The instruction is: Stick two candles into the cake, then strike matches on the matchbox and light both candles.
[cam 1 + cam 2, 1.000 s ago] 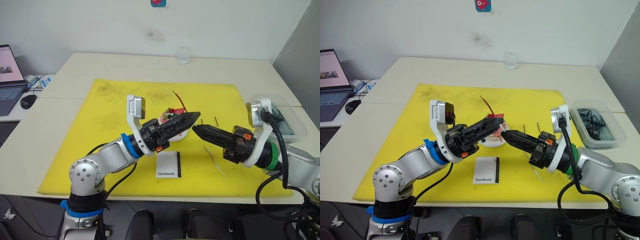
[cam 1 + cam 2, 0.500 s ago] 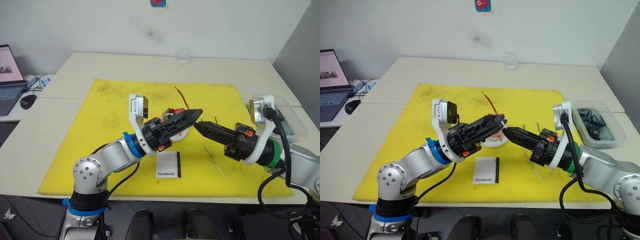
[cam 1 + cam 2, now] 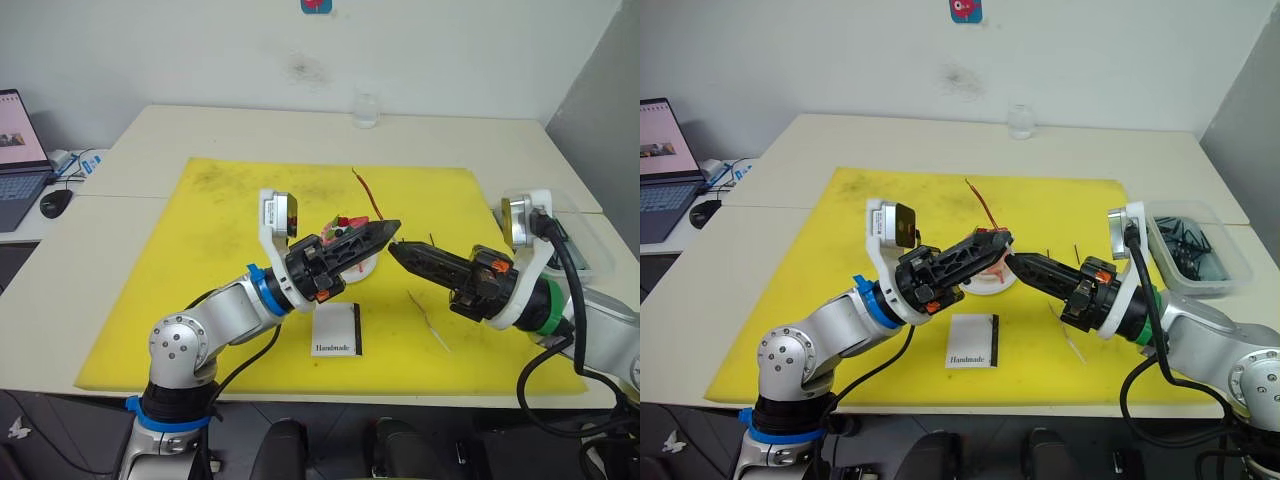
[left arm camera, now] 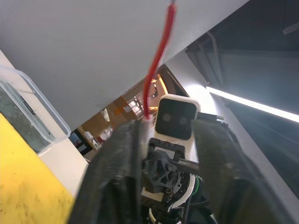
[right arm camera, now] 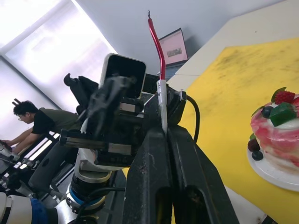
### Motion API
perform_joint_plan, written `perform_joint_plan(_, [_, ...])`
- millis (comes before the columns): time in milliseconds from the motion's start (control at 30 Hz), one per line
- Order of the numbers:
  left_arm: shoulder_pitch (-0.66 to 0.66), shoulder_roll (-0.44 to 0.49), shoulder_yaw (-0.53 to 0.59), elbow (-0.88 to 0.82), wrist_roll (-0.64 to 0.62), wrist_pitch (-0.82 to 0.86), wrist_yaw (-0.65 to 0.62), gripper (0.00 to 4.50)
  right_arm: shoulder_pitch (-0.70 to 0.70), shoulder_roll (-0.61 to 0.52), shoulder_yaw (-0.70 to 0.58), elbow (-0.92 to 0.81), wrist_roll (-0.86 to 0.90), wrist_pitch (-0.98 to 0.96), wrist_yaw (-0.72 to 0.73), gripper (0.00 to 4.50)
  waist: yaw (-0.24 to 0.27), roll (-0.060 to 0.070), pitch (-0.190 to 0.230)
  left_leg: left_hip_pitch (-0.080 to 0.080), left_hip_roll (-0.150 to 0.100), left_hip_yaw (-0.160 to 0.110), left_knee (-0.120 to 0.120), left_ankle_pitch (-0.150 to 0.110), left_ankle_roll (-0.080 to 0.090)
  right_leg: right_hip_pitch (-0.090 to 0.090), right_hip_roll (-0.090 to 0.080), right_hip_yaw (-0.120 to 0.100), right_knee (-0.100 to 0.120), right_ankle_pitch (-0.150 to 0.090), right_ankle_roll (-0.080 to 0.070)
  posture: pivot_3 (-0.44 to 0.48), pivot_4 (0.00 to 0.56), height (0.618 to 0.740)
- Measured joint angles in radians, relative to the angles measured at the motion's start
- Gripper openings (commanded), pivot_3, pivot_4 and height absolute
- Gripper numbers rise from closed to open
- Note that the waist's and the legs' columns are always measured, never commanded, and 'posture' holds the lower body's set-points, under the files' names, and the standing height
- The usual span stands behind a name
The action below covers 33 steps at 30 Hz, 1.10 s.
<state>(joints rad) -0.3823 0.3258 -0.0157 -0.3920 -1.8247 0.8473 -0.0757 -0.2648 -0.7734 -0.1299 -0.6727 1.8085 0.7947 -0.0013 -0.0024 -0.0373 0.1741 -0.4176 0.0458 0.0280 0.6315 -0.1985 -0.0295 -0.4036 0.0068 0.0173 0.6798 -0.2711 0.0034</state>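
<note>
Pale counter point(image 3: 250, 135) against a white wall, covered mid-way by a yellow mat point(image 3: 210, 230). Above the mat's middle, left gripper point(image 3: 392, 228) and right gripper point(image 3: 396, 252) tip to tip, just right of the cake point(image 3: 987, 272). Left gripper closing around a red candle point(image 3: 364, 192) at its pale lower end, the candle rising tilted toward the far side, bent near the top. Right gripper's fingers point(image 5: 159, 163) pressed together, seen in the right wrist view right at the candle's pale base; cannot tell whether actually clamping it. Cake on its small white plate point(image 3: 990, 287), pink and white with a strawberry and dark berries on top, partly hidden behind the left gripper. Near of the cake, the matchbox point(image 3: 336, 330) flat on the mat, black strip along its right side. Right of the matchbox, a second pale candle point(image 3: 428, 320) lying on the mat under the right arm. Two short dark matches point(image 3: 1077, 250) on the mat just beyond the right gripper. Further right, at the counter's edge, a clear plastic tub point(image 3: 1196, 240) with dark items inside. Far off, a glass point(image 3: 365, 110) at the counter's back edge. Far left, a laptop point(image 3: 20, 155) and mouse point(image 3: 56, 203). A seated person point(image 5: 32, 123) in the right wrist view's background.
</note>
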Motion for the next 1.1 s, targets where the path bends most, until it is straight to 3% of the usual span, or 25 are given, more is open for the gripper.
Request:
perform_joint_plan(100, [0.000, 0.003, -0.001, 0.005, 0.010, 0.000, -0.001, 0.05, 0.000, 0.000, 0.005, -0.005, 0.010, -0.005, 0.000, 0.00, 0.000, 0.000, 0.000, 0.000, 0.000, 0.000, 0.000, 0.000, 0.000, 0.000, 0.000, 0.000, 0.000, 0.000, 0.000, 0.000, 0.150, 0.740])
perform_joint_plan(367, [0.000, 0.004, -0.003, 0.006, 0.032, 0.001, -0.013, 0.05, 0.001, -0.013, 0.013, -0.004, 0.010, -0.011, -0.001, 0.00, 0.000, 0.000, 0.000, 0.000, 0.000, 0.000, 0.000, 0.000, 0.000, 0.000, 0.000, 0.000, -0.001, 0.000, 0.000, 0.000, 0.150, 0.740])
perform_joint_plan(467, [0.000, 0.004, -0.005, 0.004, 0.050, 0.001, -0.024, 0.00, 0.006, -0.022, 0.014, -0.005, 0.009, -0.012, 0.000, 0.61, 0.000, 0.000, 0.000, 0.000, 0.000, 0.000, -0.001, 0.000, 0.000, 0.000, 0.000, 0.000, -0.001, 0.000, 0.000, 0.000, 0.150, 0.740])
perform_joint_plan(567, [-0.009, 0.022, -0.003, -0.009, 0.102, -0.002, -0.036, 0.00, 0.013, -0.067, 0.014, -0.006, -0.024, 0.004, 0.024, 1.65, 0.000, 0.000, 0.000, 0.000, 0.000, 0.000, -0.001, 0.000, 0.000, 0.000, 0.000, 0.000, -0.001, 0.000, 0.000, 0.000, 0.150, 0.740])
perform_joint_plan(733, [-0.091, 0.133, 0.051, -0.026, 0.218, -0.005, -0.095, 0.00, 0.006, -0.172, -0.003, -0.024, -0.182, 0.045, 0.127, 3.35, -0.001, 0.000, 0.000, 0.000, 0.000, 0.000, -0.002, 0.000, 0.000, -0.001, 0.000, 0.000, -0.001, 0.000, -0.001, 0.000, 0.150, 0.740])
perform_joint_plan(833, [-0.128, 0.243, 0.067, -0.022, 0.361, -0.008, -0.190, 0.00, -0.069, -0.218, 0.005, -0.030, -0.321, 0.049, 0.198, 4.42, -0.002, 0.000, 0.001, 0.000, -0.001, 0.001, -0.002, 0.000, 0.000, -0.002, 0.001, -0.001, -0.002, -0.001, -0.001, 0.000, 0.150, 0.740])
perform_joint_plan(933, [-0.141, 0.303, 0.074, 0.010, 0.519, -0.047, -0.277, 0.00, -0.118, -0.235, 0.046, -0.041, -0.443, 0.050, 0.265, 4.47, -0.001, 0.000, 0.001, -0.001, 0.000, 0.001, -0.003, 0.000, 0.000, -0.002, 0.001, -0.001, -0.003, -0.001, -0.002, 0.000, 0.150, 0.740])
perform_joint_plan(1100, [-0.142, 0.315, 0.033, 0.151, 0.830, -0.180, -0.416, 0.00, -0.182, -0.188, 0.142, -0.048, -0.607, 0.053, 0.305, 4.47, 0.000, 0.000, 0.001, -0.003, 0.001, 0.001, -0.004, 0.000, 0.000, -0.003, 0.000, -0.001, -0.004, -0.002, -0.003, 0.000, 0.150, 0.740])
